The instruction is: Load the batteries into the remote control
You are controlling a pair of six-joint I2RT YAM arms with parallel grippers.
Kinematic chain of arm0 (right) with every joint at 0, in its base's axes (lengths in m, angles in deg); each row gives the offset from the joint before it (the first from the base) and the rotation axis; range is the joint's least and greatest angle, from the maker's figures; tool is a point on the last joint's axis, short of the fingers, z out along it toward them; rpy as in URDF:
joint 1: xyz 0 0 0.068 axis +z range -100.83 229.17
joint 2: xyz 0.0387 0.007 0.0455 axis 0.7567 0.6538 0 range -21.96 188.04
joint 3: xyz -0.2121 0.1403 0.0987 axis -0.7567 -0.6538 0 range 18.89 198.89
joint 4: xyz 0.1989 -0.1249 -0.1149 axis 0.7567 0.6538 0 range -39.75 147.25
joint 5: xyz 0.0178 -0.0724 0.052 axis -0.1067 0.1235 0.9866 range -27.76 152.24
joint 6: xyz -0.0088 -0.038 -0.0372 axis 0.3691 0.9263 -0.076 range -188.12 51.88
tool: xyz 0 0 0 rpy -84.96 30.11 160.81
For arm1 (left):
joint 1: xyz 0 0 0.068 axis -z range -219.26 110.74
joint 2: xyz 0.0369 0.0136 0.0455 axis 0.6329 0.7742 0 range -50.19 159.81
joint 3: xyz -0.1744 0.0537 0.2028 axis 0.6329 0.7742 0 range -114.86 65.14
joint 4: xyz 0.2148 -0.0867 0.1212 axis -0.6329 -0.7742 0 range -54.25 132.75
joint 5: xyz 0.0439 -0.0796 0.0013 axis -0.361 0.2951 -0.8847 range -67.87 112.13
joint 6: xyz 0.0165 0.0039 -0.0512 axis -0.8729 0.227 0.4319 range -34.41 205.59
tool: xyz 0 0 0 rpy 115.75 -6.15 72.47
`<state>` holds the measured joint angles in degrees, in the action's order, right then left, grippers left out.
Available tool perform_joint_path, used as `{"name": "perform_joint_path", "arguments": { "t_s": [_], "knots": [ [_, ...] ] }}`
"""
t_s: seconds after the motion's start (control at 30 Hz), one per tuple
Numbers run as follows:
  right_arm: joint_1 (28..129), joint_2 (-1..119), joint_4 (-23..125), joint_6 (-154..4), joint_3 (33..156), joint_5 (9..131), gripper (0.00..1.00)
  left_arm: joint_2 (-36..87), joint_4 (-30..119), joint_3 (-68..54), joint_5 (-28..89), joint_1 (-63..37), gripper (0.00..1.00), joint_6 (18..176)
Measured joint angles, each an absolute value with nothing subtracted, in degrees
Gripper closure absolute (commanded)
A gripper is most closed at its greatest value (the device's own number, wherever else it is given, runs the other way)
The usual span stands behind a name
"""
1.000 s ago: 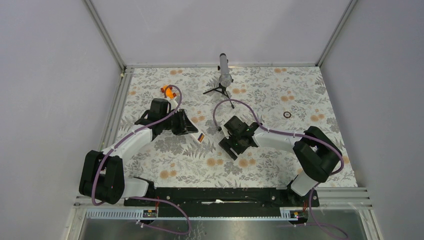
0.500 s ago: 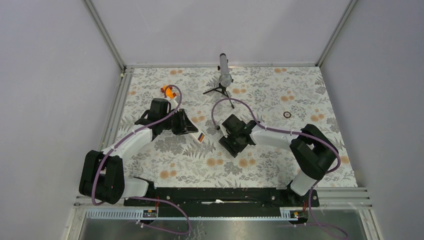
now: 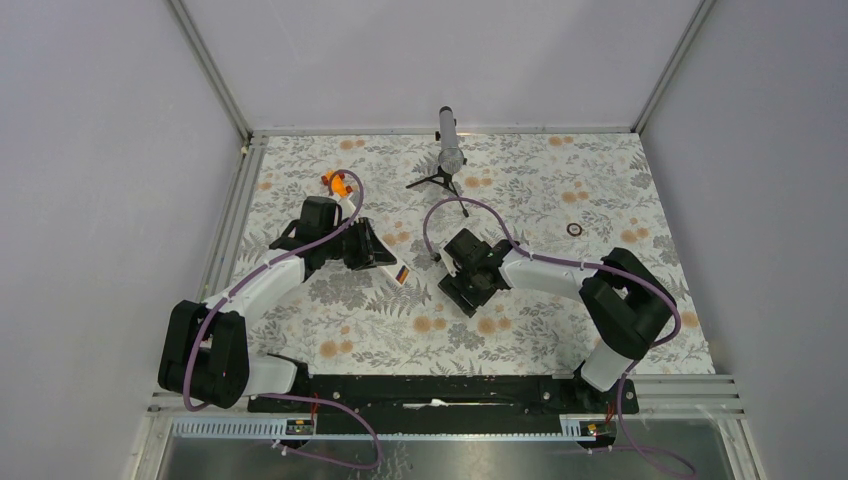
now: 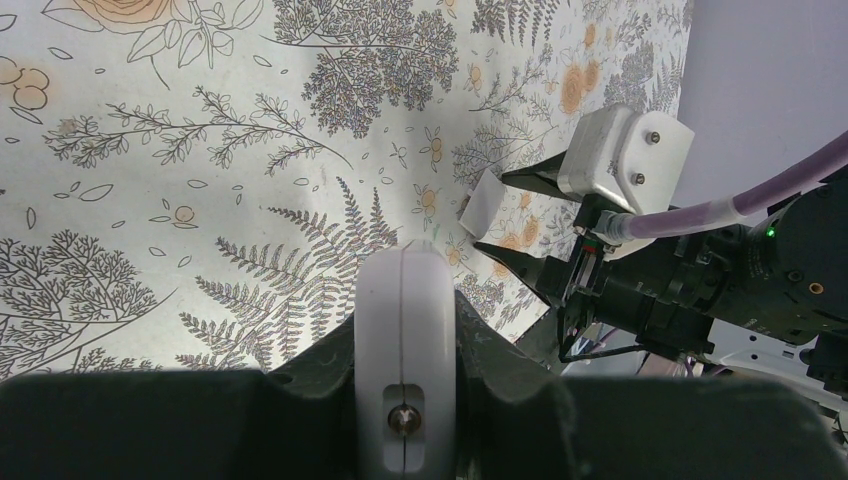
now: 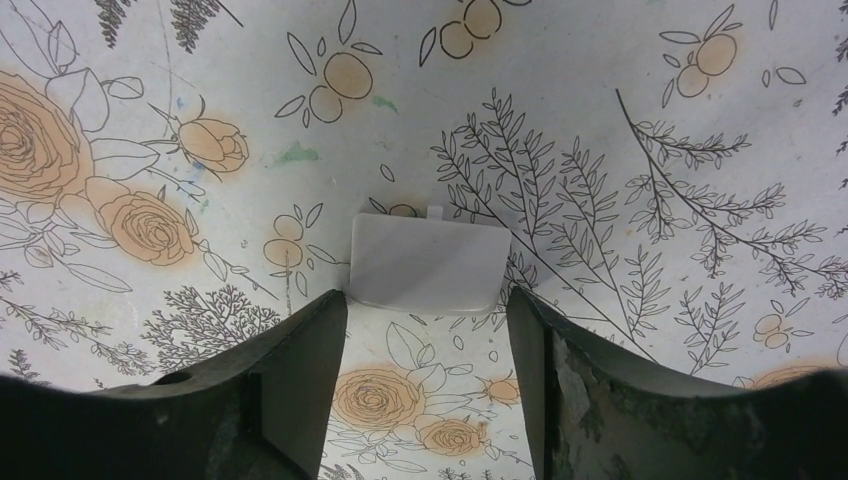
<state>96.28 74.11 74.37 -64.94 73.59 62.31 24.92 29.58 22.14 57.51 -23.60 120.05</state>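
Note:
The white remote control (image 4: 405, 330) is seen end-on in the left wrist view, clamped between the jaws of my left gripper (image 3: 385, 262), which holds it well above the table. In the top view its free end (image 3: 402, 275) shows an orange and a dark strip side by side, apparently the batteries. A small flat white cover (image 5: 430, 260) lies on the floral table. My right gripper (image 5: 428, 310) has its fingertips against the cover's two side edges at its near end. The left wrist view shows the same cover (image 4: 487, 200) between those black fingers (image 4: 530, 180).
A chunky orange toy piece (image 3: 338, 182) lies at the back left. A grey cylinder on a small tripod (image 3: 449, 150) stands at the back centre. A small black ring (image 3: 573, 229) lies to the right. Grey walls enclose the table (image 3: 520, 340).
My right gripper's jaws have narrowed onto the cover. The left arm and the remote have not moved.

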Motion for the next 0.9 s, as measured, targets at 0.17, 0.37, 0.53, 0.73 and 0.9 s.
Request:
{"name": "perform_joint_path", "arguments": {
  "t_s": [0.17, 0.37, 0.53, 0.73, 0.9],
  "knots": [
    [96.3, 74.1, 75.1, -65.0, 73.7, 62.3, 0.45, 24.9, 29.6, 22.1, 57.5, -23.6, 1.0, 120.1],
    [96.3, 74.3, 75.3, -65.0, 74.0, 62.4, 0.48, 24.9, 30.1, 22.1, 57.6, -23.6, 1.0, 120.2],
    [96.3, 73.9, 75.2, -64.9, 74.0, 62.7, 0.41, 24.9, 32.2, 22.6, 58.3, -23.6, 1.0, 120.9],
    [96.3, 72.4, 74.9, -64.8, 74.0, 63.0, 0.34, 24.3, 33.4, 24.0, 55.7, -23.7, 1.0, 122.2],
    [96.3, 72.4, 72.6, -67.7, 74.7, 66.3, 0.31, 18.5, 31.5, 24.5, 49.1, -26.5, 1.0, 123.3]
  ]
}}
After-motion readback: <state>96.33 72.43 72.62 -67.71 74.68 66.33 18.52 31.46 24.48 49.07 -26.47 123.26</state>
